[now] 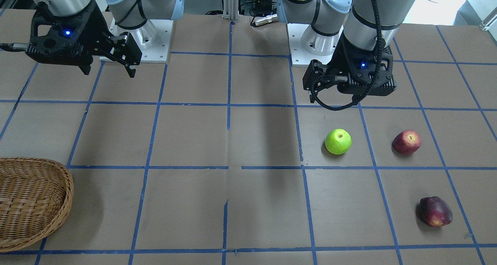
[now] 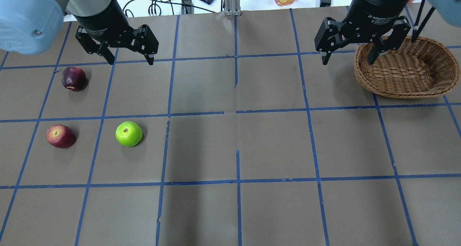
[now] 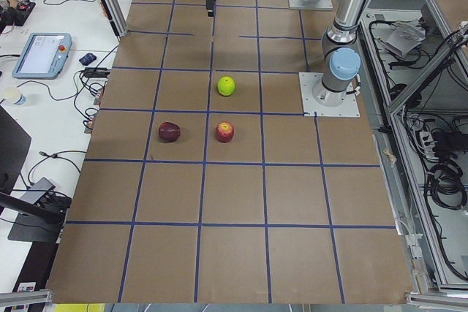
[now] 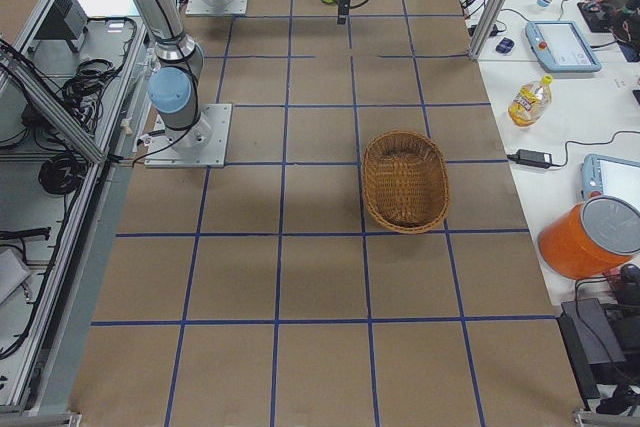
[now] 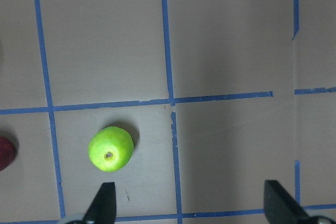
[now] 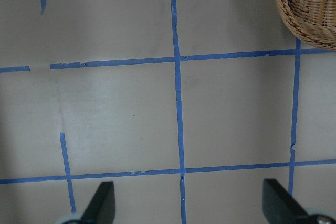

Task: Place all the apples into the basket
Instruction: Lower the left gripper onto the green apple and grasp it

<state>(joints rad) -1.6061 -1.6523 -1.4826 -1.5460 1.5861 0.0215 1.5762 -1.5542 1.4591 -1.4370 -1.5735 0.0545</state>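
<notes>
Wicker basket (image 2: pixel 403 93), upper right overhead, empty; three apples (image 2: pixel 61 136) at left. Left gripper (image 2: pixel 131 60) and right gripper (image 2: pixel 347 60) hang spread, empty. First pick seems pending: left gripper likely must descend onto green apple (image 5: pixel 111 149).

Soft, even light is falling from above across the table (image 2: pixel 230 148), and all views are reading bright and sharp. A broad dim band is darkening the front-facing view just off centre toward three o'clock. The green apple (image 1: pixel 338 141) is casting a faint shadow toward seven o'clock. Glare is bleaching the overhead view's twelve o'clock edge.
</notes>
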